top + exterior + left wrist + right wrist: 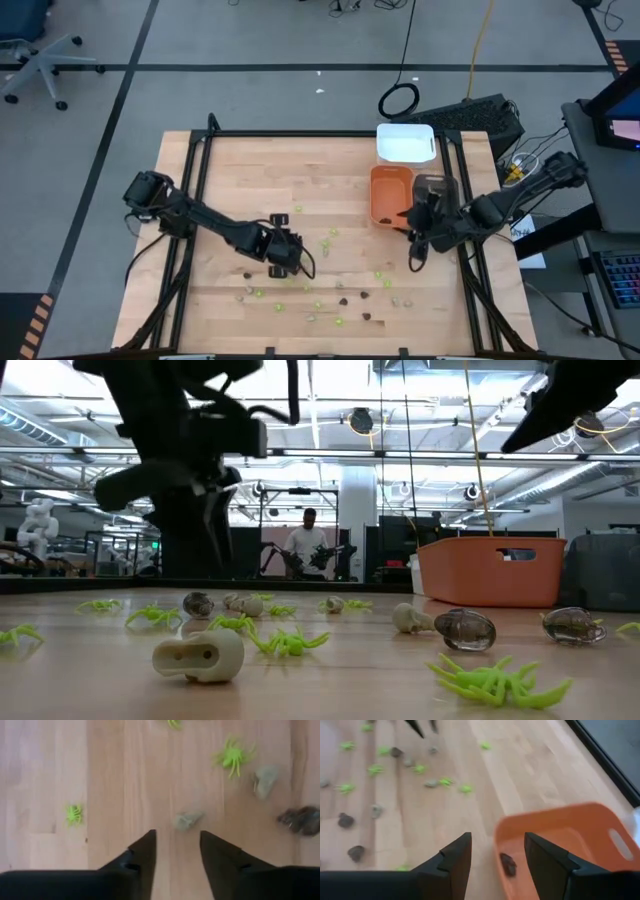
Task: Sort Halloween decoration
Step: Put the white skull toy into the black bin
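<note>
On the left half of the worktop [230, 190], the left tool [283, 262] hangs low over the wood with its fingers [145, 851] spread and holding nothing; in the left wrist view a pale beige-grey piece [188, 820] lies on the wood just ahead of the gap between them. Green spiders [232, 757] and a dark brown piece [301, 819] lie farther out. The Halloween decoration [322, 303] is scattered loose across the front middle of the worktop, lime-green, dark brown and pale pieces mixed together and mostly apart from one another. To the right, the orange tray [389, 193] stands on the worktop with the white tray [405, 143] just behind it. The right tool [422, 222] sits at the orange tray's near right edge, fingers [457, 857] spread and empty; the right wrist view shows one dark piece [508, 864] lying inside that tray.
</note>
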Motion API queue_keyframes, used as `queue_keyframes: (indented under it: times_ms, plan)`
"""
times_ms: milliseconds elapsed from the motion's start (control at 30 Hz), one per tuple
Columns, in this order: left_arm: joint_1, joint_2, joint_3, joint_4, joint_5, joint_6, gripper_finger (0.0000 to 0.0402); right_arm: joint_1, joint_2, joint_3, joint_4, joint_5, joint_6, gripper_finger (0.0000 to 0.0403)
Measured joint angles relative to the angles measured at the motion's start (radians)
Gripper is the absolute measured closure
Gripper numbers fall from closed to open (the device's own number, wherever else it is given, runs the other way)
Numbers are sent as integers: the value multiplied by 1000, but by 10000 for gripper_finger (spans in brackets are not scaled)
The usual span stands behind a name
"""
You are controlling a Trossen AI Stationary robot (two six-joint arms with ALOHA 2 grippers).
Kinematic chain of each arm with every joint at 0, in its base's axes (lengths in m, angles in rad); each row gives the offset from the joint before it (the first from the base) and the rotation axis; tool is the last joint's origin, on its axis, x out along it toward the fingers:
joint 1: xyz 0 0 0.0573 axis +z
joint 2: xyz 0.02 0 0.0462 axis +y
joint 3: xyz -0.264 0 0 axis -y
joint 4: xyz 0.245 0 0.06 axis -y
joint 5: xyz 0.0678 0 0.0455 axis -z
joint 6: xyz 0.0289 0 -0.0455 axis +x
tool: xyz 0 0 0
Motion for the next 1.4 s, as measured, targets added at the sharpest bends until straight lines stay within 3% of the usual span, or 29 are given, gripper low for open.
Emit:
queue_keyframes:
  times_ms: [167, 333, 567, 767, 1000, 1400]
  plan:
    - [34, 0, -35, 40, 50, 151, 192, 34, 82, 0, 83, -1, -44, 236]
    - [72, 0, -85, 155, 144, 305, 186, 58, 151, 0, 136, -2, -81, 236]
    - [133, 0, -136, 257, 229, 382, 188, 67, 196, 0, 189, -1, -87, 236]
    - [177, -4, -165, 314, 334, 424, 228, 67, 213, 0, 214, -1, -91, 236]
    - [203, -2, -166, 310, 384, 432, 292, 67, 217, 0, 269, 3, -118, 236]
    - [214, 3, -169, 375, 398, 424, 345, 67, 232, 0, 348, 49, -125, 236]
